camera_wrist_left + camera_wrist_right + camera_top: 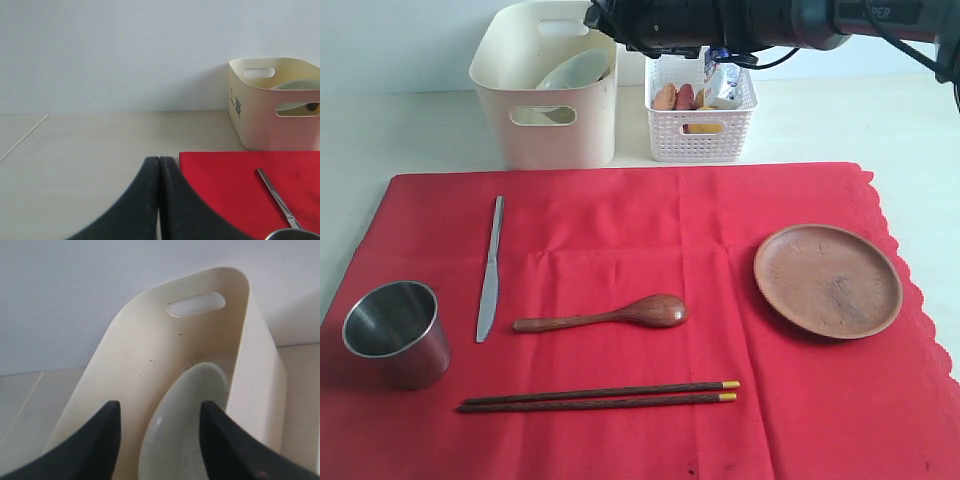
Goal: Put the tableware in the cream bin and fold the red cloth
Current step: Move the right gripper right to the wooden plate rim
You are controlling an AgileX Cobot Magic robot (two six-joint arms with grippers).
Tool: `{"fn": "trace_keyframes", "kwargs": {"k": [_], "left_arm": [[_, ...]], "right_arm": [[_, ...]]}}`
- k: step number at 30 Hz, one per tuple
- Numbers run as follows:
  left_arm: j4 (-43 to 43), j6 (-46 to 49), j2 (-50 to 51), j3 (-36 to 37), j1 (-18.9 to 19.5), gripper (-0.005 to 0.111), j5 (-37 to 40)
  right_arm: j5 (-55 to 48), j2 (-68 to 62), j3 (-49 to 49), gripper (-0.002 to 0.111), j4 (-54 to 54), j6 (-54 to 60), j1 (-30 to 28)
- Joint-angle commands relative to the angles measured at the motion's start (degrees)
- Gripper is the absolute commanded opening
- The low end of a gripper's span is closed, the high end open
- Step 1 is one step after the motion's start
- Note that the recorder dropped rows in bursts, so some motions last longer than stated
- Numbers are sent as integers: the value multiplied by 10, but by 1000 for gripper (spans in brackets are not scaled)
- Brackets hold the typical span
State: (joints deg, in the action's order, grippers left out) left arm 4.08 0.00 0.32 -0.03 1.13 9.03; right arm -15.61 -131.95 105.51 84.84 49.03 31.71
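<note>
While right arm [740,22] stretches over cream bin [552,135], right tool [160,410] spread, empty, left tool [159,164] closed

One red cloth [620,270] is counted, and everything else is placed against it. On the cloth, one steel cup [396,333] is tallied, then one knife [490,270], one wooden spoon [605,317] and one brown plate [827,281]. Two chopsticks [600,396] are counted on the cloth as well, laid as a single pair. Beyond the cloth's far edge, one cream bin [545,130] and one white basket [700,140] are noted. One pale bowl [575,70] is seen inside the bin. Food pieces [685,98] are spotted in the basket, but no exact count can be made.
</note>
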Motion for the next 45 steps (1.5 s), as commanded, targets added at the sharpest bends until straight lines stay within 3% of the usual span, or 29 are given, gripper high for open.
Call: {"fn": "trace_keyframes", "kwargs": {"k": [1,13,20,35,45], "left_arm": [[1,0,-3,0,1,0,-2],[1,0,-3,0,1,0,-2],[1,0,-3,0,1,0,-2],[1,0,-3,0,1,0,-2],[1,0,-3,0,1,0,-2]], "right_arm": [[7,0,6,57,-22,9,0],[-84,73,6,59,-311,-8,-5],[-176,129,6,54,-499,-106,-5],[-436,178,4,52,-624,-126,-5],[-493,170,-69,52,-880,-269,-9]]}}
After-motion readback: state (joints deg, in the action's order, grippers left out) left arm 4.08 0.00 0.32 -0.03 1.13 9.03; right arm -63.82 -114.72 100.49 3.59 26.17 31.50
